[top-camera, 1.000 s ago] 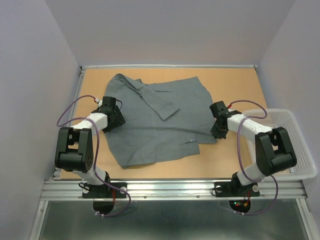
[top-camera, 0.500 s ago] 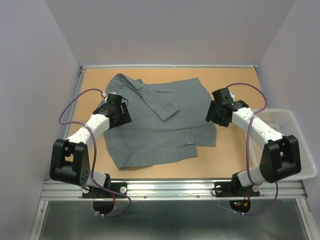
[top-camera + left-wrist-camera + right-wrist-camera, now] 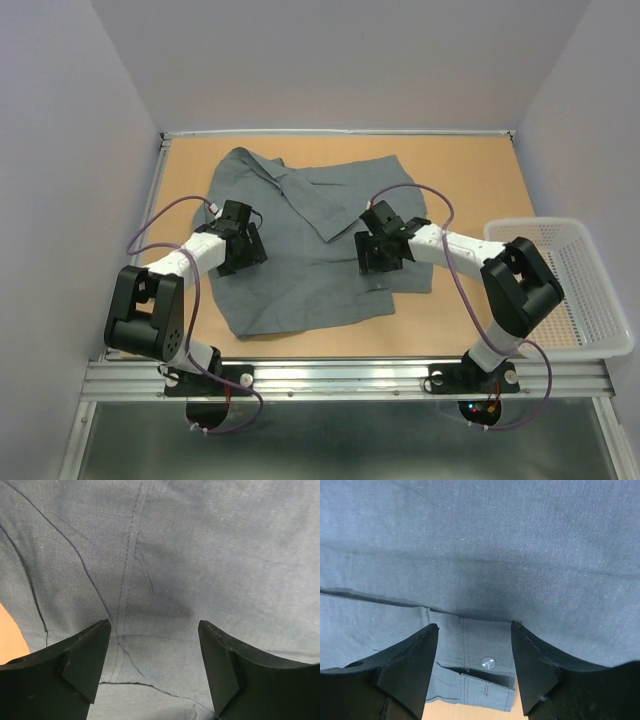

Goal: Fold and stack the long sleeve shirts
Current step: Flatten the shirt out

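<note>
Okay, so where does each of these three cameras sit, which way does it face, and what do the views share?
Top external: fixed above and behind the robot, looking down at the table, grey shirt and white mesh basket; the left gripper and right gripper show on their arms.
Left wrist: on the left arm, looking down at shirt cloth with a seam; its open fingers frame the view.
Right wrist: on the right arm, looking down at the shirt's pale button; its open fingers show.
Shared: all three see the shirt.

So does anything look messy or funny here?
The grey shirt lies rumpled and crooked on the table, with a long flap folded over its middle. Nothing looks torn or spilled.
</note>
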Controlling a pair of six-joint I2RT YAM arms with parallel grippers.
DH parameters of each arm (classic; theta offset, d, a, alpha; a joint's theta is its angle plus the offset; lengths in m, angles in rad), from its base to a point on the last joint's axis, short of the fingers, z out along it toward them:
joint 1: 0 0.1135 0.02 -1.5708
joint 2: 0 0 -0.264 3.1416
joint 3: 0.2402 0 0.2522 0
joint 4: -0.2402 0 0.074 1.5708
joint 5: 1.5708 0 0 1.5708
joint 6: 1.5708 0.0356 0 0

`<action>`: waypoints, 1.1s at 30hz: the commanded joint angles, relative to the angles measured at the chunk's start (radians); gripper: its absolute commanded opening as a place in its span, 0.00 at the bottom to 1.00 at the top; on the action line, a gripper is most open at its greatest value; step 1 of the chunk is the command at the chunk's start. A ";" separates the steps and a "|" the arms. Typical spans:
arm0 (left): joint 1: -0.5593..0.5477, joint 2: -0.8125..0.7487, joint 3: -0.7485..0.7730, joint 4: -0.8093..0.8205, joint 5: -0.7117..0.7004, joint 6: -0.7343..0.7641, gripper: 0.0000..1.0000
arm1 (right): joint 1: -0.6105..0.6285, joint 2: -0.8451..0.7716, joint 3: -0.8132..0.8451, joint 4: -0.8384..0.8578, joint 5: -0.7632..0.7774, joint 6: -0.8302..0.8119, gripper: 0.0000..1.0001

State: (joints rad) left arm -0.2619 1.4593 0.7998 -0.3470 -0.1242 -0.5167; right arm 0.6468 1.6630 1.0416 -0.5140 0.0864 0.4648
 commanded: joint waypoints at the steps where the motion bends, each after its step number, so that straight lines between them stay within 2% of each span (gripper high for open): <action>1: 0.004 0.015 -0.010 0.011 -0.012 -0.023 0.83 | 0.027 0.027 -0.043 0.062 0.019 -0.003 0.65; 9: 0.032 0.047 -0.054 0.032 -0.034 -0.042 0.84 | 0.062 0.027 -0.144 0.014 -0.074 -0.008 0.65; 16: 0.035 -0.040 -0.036 -0.030 -0.072 -0.036 0.85 | 0.082 -0.064 -0.124 -0.222 -0.192 -0.032 0.65; 21: 0.035 -0.074 0.065 -0.073 -0.086 0.018 0.84 | 0.071 -0.098 0.001 -0.314 -0.091 -0.084 0.65; 25: 0.033 -0.068 0.168 -0.025 -0.081 0.061 0.84 | -0.064 -0.072 0.136 -0.288 -0.033 -0.135 0.65; 29: 0.035 0.047 0.272 0.022 -0.071 0.073 0.84 | -0.231 -0.003 0.224 -0.151 0.012 -0.146 0.64; 33: 0.033 0.173 0.331 0.040 -0.058 0.066 0.84 | -0.292 0.101 0.259 -0.061 0.038 -0.132 0.64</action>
State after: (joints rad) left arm -0.2329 1.5375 1.0954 -0.3256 -0.1810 -0.4683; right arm 0.3878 1.6768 1.2541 -0.6792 0.0635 0.3431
